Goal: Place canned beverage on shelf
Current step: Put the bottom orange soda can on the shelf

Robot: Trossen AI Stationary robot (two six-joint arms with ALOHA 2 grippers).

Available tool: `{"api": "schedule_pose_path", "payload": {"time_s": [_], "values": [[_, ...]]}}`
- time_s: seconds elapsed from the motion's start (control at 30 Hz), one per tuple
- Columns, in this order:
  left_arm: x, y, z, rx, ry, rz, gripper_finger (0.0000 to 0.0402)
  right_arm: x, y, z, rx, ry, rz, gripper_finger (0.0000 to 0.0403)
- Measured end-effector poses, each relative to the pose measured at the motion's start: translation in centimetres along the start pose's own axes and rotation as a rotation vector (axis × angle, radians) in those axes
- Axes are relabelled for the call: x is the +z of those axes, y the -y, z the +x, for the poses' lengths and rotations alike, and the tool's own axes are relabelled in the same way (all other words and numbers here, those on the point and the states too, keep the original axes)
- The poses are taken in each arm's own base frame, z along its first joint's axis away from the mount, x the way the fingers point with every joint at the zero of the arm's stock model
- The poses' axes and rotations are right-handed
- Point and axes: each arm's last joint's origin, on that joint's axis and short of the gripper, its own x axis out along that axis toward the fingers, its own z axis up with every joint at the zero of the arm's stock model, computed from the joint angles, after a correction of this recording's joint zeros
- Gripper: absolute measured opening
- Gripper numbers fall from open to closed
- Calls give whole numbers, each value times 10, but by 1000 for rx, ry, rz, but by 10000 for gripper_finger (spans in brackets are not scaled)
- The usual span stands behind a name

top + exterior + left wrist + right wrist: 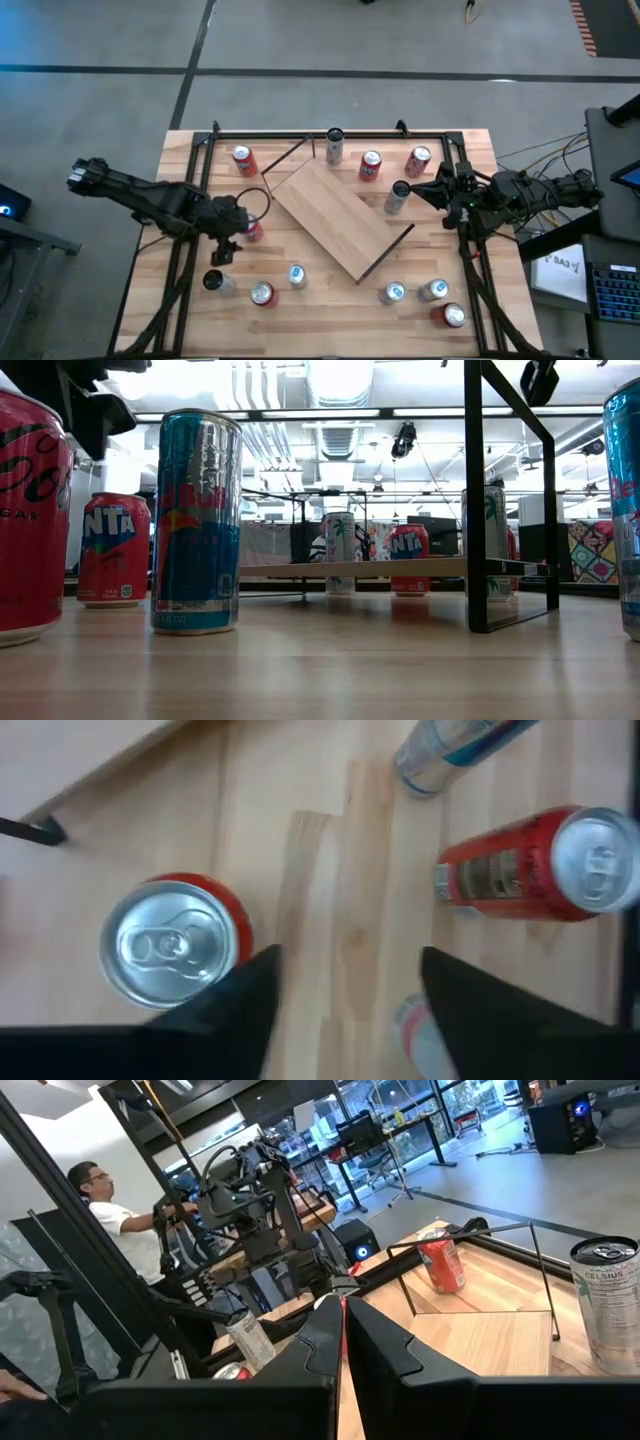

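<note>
Low view: red can [25,520] nearest, blue can [196,520] beside it, shelf [400,567] farther back, cans beyond. High view: shelf [335,218] mid-table, lying diagonal, bare. Left gripper [225,248] beside red can [252,230], fingers [240,995] spread, nothing between them. Right gripper [437,190] at table's right side near white can [397,197], fingers [325,1330] pressed together, empty.

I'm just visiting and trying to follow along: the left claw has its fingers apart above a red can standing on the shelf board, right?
Not quite. The left gripper is open beside a red can, but that can stands on the tabletop, not on the shelf. The high view shows the shelf bare.
</note>
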Motion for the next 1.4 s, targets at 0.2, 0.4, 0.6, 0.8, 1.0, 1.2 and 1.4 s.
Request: {"api": "schedule_pose_path", "payload": {"time_s": [0.2, 0.4, 0.6, 0.8, 1.0, 1.2, 1.4], "values": [[1, -4, 3, 157, 20, 19, 378, 0, 0, 0, 0, -1, 0, 9], [-1, -6, 8, 228, -31, 32, 391, 0, 0, 0, 0, -1, 0, 9], [0, -6, 11, 250, -35, 28, 383, 0, 0, 0, 0, -1, 0, 9], [1, -11, 11, 296, -20, 7, 382, 0, 0, 0, 0, -1, 0, 9], [3, -17, 14, 310, -20, 3, 382, -1, 0, 0, -2, -6, -2, 9], [1, -18, 17, 307, -30, -2, 382, -1, 0, 0, -1, -9, 0, 9], [2, -18, 19, 303, -21, -4, 382, -1, 0, 0, -1, -10, -1, 9]]}}
